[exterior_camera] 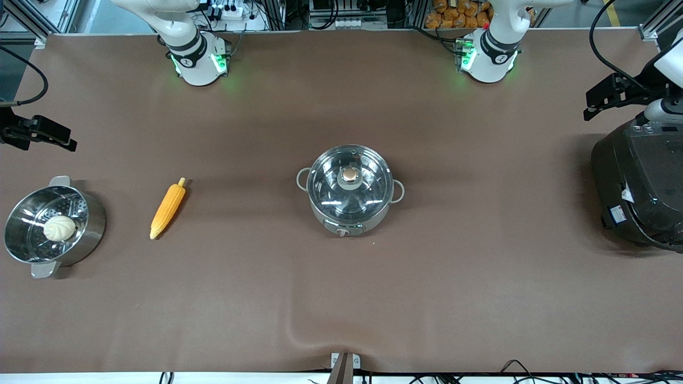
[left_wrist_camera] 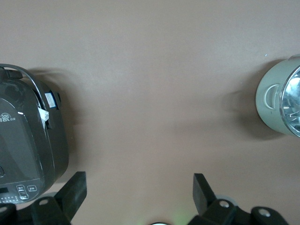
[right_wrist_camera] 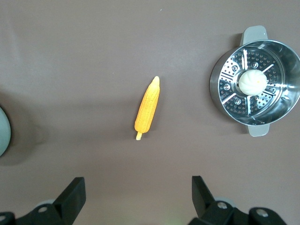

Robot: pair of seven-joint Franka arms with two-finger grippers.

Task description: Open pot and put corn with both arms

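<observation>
The corn (exterior_camera: 168,209) lies between the lidded pot (exterior_camera: 350,190) and the steamer pot (exterior_camera: 53,226) holding a bun (exterior_camera: 59,228).

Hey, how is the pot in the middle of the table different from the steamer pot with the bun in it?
The pot has a glass lid on it, while the steamer pot stands open with a bun on its perforated insert. The pot has loop side handles and a control knob on its base; the steamer pot has flat tab handles. The pot sits mid-table, the steamer pot at the right arm's end, with the corn between them. Both are round, but only the steamer pot is shiny steel.

Brown table (exterior_camera: 480,298), aluminium framing (exterior_camera: 32,21)
</observation>
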